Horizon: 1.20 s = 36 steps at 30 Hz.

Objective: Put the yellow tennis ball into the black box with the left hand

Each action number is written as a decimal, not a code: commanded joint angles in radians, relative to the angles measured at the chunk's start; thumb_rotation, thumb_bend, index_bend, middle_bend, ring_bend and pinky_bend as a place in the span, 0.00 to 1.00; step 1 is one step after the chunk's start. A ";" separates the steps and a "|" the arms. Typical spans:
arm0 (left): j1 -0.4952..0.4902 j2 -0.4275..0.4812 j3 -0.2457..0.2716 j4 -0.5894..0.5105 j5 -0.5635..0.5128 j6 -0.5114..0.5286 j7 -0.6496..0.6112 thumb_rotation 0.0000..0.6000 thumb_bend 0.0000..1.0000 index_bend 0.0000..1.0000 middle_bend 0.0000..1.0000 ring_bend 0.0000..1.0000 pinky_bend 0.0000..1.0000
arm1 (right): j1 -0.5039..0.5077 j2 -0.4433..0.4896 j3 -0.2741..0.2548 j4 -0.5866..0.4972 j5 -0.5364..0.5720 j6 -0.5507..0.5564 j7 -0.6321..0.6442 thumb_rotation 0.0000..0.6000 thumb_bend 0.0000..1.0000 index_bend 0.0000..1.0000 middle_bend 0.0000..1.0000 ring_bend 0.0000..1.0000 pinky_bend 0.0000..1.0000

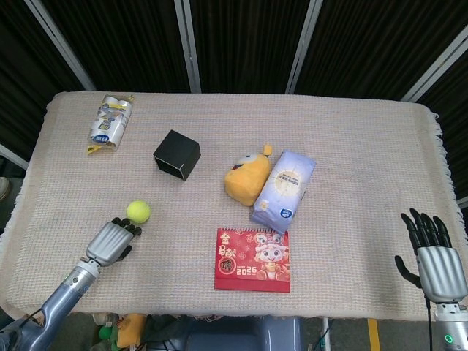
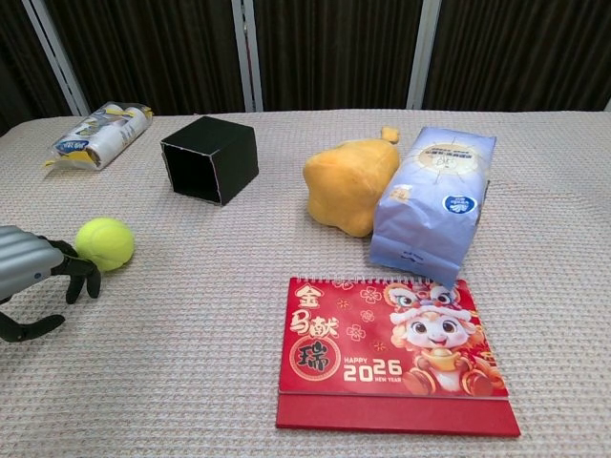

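The yellow tennis ball (image 1: 138,212) (image 2: 105,243) lies loose on the woven cloth, near the table's front left. My left hand (image 1: 111,243) (image 2: 38,272) sits just in front of and left of it, fingers bent toward the ball with the thumb spread apart, holding nothing. I cannot tell whether the fingertips touch the ball. The black box (image 1: 176,154) (image 2: 210,158) lies on its side further back, its open face turned toward the front left. My right hand (image 1: 431,256) hovers over the table's front right corner, fingers spread and empty; the chest view does not show it.
A yellow plush toy (image 1: 246,178) and a pale blue packet (image 1: 284,187) lie at mid table. A red 2026 calendar (image 1: 253,259) stands near the front edge. A silver wrapped pack (image 1: 110,122) lies at the back left.
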 commanded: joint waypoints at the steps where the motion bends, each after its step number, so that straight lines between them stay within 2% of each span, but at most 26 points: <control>1: -0.009 -0.007 -0.001 0.015 0.011 0.010 -0.022 1.00 0.38 0.35 0.38 0.25 0.32 | 0.000 -0.001 0.000 0.000 0.001 0.000 -0.001 1.00 0.38 0.00 0.00 0.00 0.00; 9: -0.032 -0.015 -0.012 0.056 0.011 0.012 -0.078 1.00 0.38 0.33 0.37 0.23 0.27 | 0.001 -0.003 0.002 0.000 0.004 -0.002 -0.005 1.00 0.38 0.00 0.00 0.00 0.00; 16: -0.052 -0.034 -0.015 0.093 0.003 -0.007 -0.113 1.00 0.36 0.31 0.34 0.19 0.26 | 0.002 -0.003 0.001 0.000 0.004 -0.005 -0.006 1.00 0.38 0.00 0.00 0.00 0.00; 25: -0.069 -0.055 -0.015 0.129 -0.010 -0.025 -0.127 1.00 0.35 0.31 0.33 0.19 0.26 | 0.001 0.000 0.001 -0.001 0.003 -0.003 -0.001 1.00 0.38 0.00 0.00 0.00 0.00; 36: -0.090 -0.089 -0.021 0.170 -0.005 -0.014 -0.171 1.00 0.35 0.29 0.28 0.15 0.24 | 0.002 -0.002 0.001 -0.001 0.004 -0.007 -0.005 1.00 0.38 0.00 0.00 0.00 0.00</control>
